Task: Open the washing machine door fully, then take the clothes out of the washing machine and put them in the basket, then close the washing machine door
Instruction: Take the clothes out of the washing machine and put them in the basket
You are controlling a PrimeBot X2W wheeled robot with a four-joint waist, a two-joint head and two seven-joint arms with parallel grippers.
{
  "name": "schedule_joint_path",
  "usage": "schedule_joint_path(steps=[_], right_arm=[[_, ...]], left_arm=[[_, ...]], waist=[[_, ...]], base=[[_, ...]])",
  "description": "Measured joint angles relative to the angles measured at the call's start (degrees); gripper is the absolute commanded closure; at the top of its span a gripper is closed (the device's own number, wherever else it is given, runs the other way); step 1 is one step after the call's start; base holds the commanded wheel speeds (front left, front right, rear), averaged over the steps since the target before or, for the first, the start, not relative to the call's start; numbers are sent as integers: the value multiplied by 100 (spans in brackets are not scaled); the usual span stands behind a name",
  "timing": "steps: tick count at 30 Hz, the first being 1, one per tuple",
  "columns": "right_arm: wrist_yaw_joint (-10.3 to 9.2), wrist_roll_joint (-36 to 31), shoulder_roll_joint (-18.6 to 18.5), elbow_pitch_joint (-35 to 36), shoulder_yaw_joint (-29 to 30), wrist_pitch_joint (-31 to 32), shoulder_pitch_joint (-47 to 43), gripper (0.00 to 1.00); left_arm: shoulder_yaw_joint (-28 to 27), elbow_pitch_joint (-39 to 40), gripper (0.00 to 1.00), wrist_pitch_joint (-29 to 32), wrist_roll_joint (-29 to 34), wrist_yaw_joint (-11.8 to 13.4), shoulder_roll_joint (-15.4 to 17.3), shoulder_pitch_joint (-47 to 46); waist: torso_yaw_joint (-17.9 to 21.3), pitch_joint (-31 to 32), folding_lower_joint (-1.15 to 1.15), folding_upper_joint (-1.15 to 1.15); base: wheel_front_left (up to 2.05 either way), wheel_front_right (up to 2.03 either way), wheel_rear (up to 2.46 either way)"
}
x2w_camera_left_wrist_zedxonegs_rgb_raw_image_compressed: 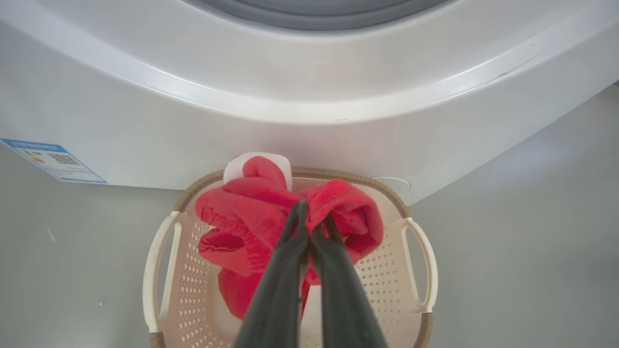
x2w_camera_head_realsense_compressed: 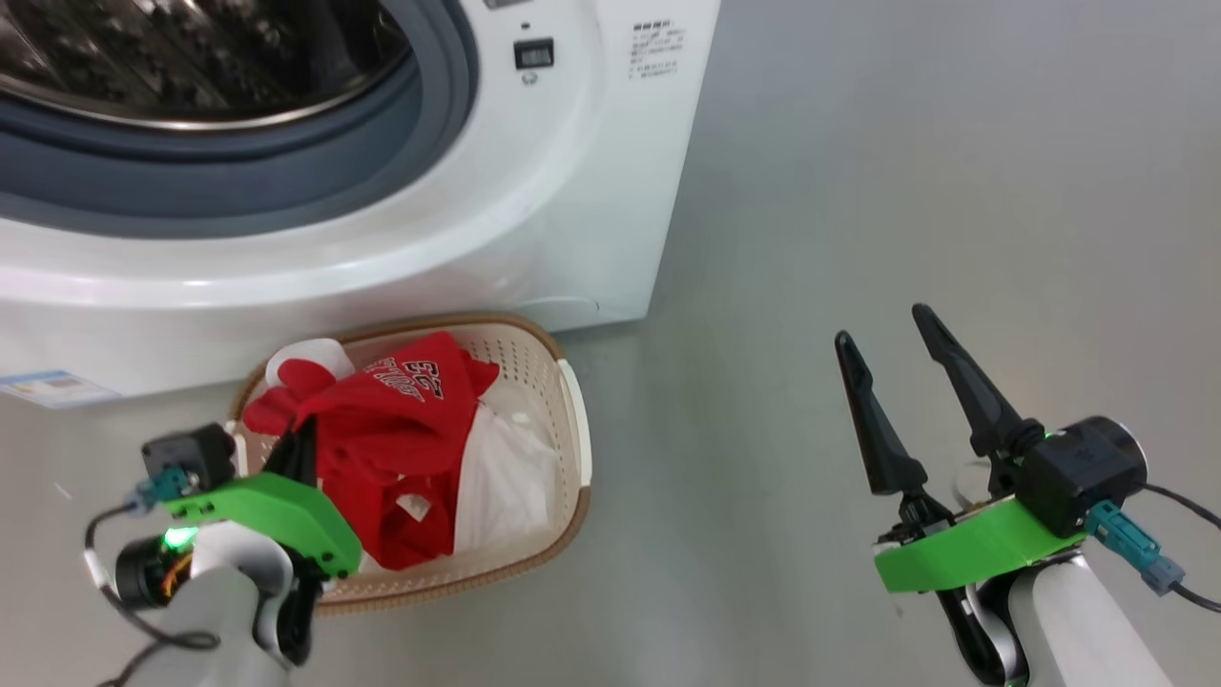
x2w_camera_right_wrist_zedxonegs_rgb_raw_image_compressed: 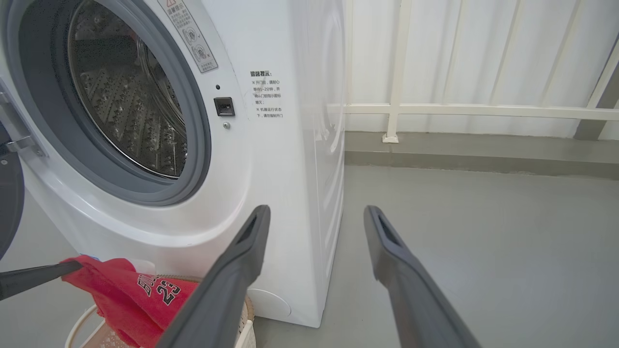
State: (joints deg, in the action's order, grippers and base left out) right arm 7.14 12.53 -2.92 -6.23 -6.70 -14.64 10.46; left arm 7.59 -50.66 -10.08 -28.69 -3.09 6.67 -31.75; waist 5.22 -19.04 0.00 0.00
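The red clothes (x2w_camera_head_realsense_compressed: 391, 420) hang bunched over the cream basket (x2w_camera_head_realsense_compressed: 563, 429), which stands on the floor against the front of the washing machine (x2w_camera_head_realsense_compressed: 534, 191). My left gripper (x2w_camera_head_realsense_compressed: 300, 444) is shut on a fold of that red fabric (x2w_camera_left_wrist_zedxonegs_rgb_raw_image_compressed: 251, 217), its fingertips (x2w_camera_left_wrist_zedxonegs_rgb_raw_image_compressed: 300, 212) pinched together above the basket (x2w_camera_left_wrist_zedxonegs_rgb_raw_image_compressed: 416, 261). White cloth (x2w_camera_head_realsense_compressed: 506, 477) lies in the basket under the red. The drum (x2w_camera_right_wrist_zedxonegs_rgb_raw_image_compressed: 125, 106) stands open and looks bare. A dark edge of the washing machine door (x2w_camera_right_wrist_zedxonegs_rgb_raw_image_compressed: 8, 203) shows swung out at the left. My right gripper (x2w_camera_head_realsense_compressed: 882, 324) is open over bare floor, right of the machine.
A blue label (x2w_camera_head_realsense_compressed: 52, 386) sits on the machine's lower left corner. Grey floor (x2w_camera_head_realsense_compressed: 954, 191) stretches to the right of the machine. A white railing and wall (x2w_camera_right_wrist_zedxonegs_rgb_raw_image_compressed: 483, 111) stand behind it.
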Motion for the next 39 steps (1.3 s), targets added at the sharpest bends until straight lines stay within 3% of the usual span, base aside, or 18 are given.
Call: schedule_joint_path(steps=[15,25,32,34,35,36,39], right_arm=[[0,2,0,55,-103,0,411,0],[0,110,0,91,-137,0,647,0],[0,119,0,100,-135,0,650,0],[0,132,0,98,-134,0,651,0],[0,155,0,91,-132,0,651,0],[0,158,0,82,-130,0,652,0],[0,158,0,49,-125,0,653,0]], left_arm=[[178,-1823,100,51,-31,-258,-53,-1137],[393,-2269,100,762,-4,-298,64,-1463],[483,-2312,100,856,-3,-291,174,-1464],[505,-2318,53,866,-3,-292,171,-1464],[520,-2324,18,894,-3,-292,168,-1464],[535,-2329,0,886,-3,-297,166,-1464],[561,-2332,0,694,-3,-299,169,-1466]], waist=[[196,-932,0,0],[429,-1461,0,0],[579,-1643,0,0],[600,-1671,0,0],[601,-1672,0,0],[596,-1667,0,0],[572,-1625,0,0]], base=[[0,0,0],[0,0,0],[0,0,0],[0,0,0],[0,0,0],[0,0,0],[0,0,0]])
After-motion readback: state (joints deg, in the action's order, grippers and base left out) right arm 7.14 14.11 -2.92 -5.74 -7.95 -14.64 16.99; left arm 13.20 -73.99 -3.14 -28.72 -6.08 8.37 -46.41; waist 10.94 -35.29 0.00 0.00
